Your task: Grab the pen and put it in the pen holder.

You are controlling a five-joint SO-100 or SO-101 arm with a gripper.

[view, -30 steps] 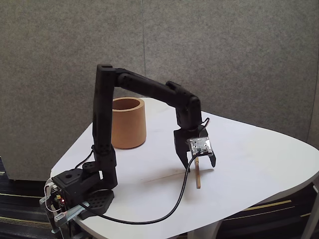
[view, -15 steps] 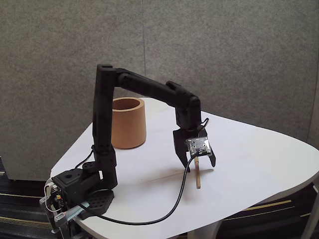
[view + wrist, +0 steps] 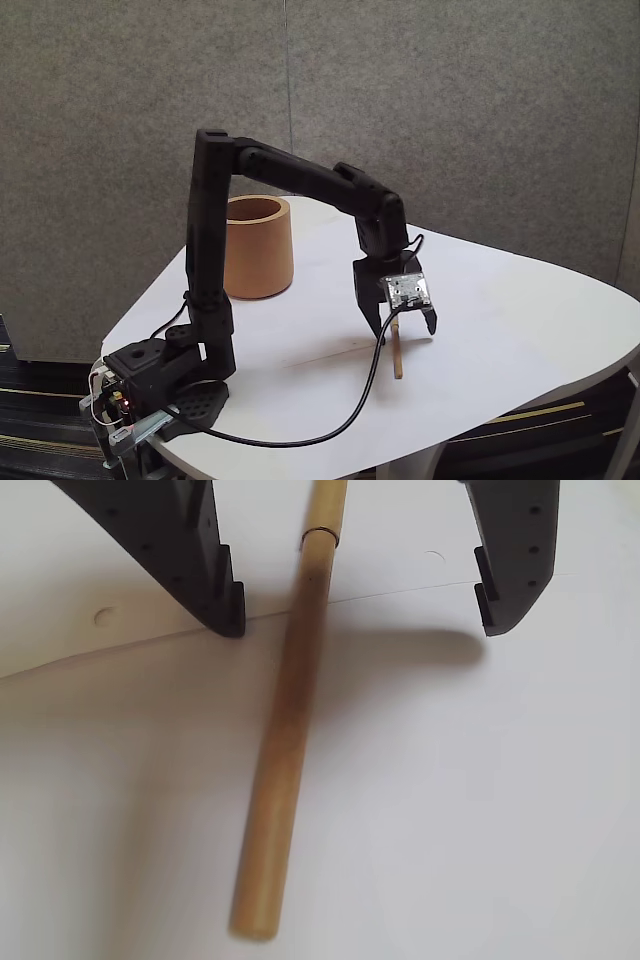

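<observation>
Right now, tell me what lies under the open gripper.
Under the gripper lies the pen, flat on the white table, between the fingers without touching them. Its upper end runs past the wrist view's edge, so that part is unseen.

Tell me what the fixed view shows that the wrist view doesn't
Fixed view alone: the pen holder, the arm's base and its black cable on the white table. Wrist view alone: a thin ring line near the pen's top. Both: the open hand straddling the pen lying on the table.
</observation>
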